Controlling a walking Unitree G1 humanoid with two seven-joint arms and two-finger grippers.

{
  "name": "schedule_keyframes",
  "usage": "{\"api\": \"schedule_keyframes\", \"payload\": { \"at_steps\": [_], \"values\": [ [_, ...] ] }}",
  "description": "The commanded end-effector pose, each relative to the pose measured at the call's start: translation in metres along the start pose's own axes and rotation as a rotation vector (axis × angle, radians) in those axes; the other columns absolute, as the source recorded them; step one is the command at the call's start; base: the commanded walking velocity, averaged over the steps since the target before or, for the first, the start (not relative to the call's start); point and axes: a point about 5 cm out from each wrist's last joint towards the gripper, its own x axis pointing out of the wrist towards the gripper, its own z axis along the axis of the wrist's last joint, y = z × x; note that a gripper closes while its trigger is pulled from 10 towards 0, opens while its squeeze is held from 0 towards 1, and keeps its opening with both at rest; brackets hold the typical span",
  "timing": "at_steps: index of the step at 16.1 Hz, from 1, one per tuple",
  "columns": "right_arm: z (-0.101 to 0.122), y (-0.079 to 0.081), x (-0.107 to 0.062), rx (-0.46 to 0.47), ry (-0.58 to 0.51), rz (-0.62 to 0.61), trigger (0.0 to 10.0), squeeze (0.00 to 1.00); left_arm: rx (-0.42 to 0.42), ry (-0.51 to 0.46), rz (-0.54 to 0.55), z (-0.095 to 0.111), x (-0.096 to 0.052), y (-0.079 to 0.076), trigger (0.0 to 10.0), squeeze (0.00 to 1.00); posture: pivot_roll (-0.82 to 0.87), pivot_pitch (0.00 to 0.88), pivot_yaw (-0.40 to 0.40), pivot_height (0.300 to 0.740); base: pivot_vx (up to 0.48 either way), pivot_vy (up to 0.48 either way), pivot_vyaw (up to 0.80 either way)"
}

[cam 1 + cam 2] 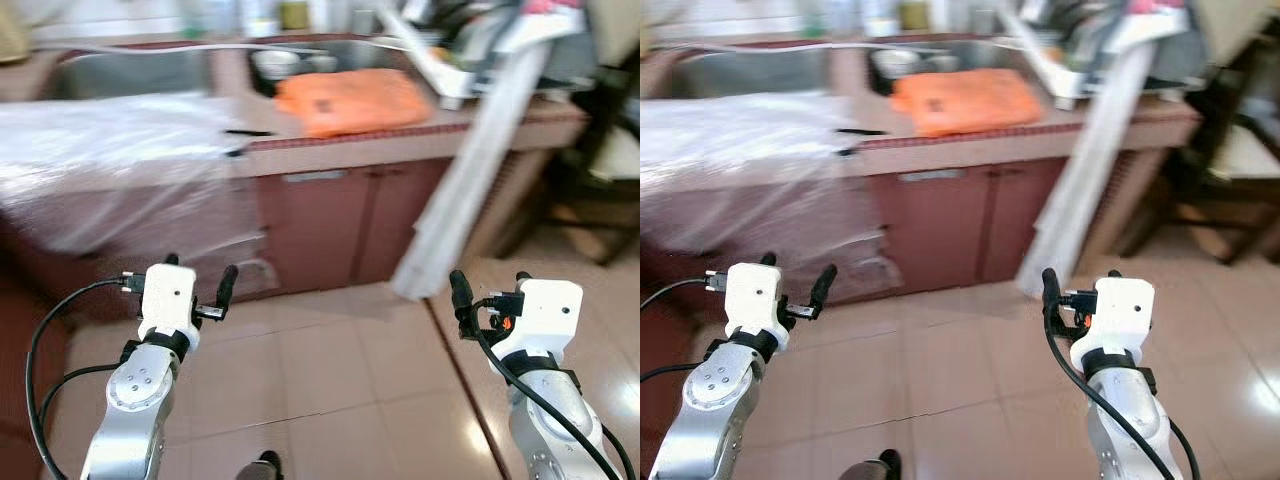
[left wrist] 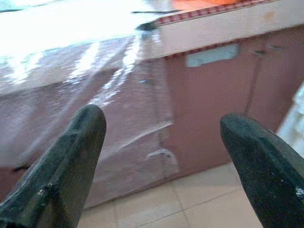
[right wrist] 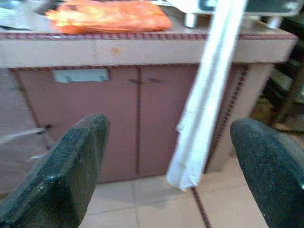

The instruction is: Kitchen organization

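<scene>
Left eye view, a bit blurry: kitchen bench (image 1: pixel 400 140) straight ahead with reddish-brown cabinet doors (image 1: pixel 345 225) underneath and a tiled floor (image 1: pixel 340 380) in front. On the bench top, an orange cloth (image 1: pixel 350 100) lying flat, just beside a steel sink (image 1: pixel 130 70) further to the left; something like a bowl (image 1: pixel 275 62) behind the cloth, too smeared to name for sure. Clear plastic sheet (image 1: pixel 120 170) draped over the left stretch of the bench and hanging down over the cabinet front. Long white strip of something (image 1: pixel 470 170) leaning off the right end of the bench, slanting down until its lower end reaches the floor near the cabinets; can't tell what it is. Dish rack or similar clutter (image 1: pixel 470 40) up at the right back, too blurred to sort out. Left claw (image 2: pixel 161 137) raised over the floor, well short of the bench, fingers (image 2: pixel 66 161) spread wide with nothing between them, pointed at the plastic-covered cabinet front. Right claw (image 3: pixel 171 152) same deal: raised over the floor, fingers (image 3: pixel 66 166) wide apart, holding nothing, aimed at the cabinet doors with the white strip hanging in between and the orange cloth up above on the bench. Black cables (image 1: pixel 45 340) looping off the left wrist, another running down the right arm (image 1: pixel 545 400).
</scene>
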Motion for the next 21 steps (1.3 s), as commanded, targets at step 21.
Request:
{"api": "schedule_keyframes", "payload": {
  "at_steps": [21],
  "values": [
    [0.001,0.003,0.003,0.036,-0.019,-0.046,10.0,0.0,-0.065,0.042,0.024,0.003,0.016,-0.003,10.0,0.0,-0.02,0.115,-0.007,0.74,0.0,0.11,0.15]
  ]
}}
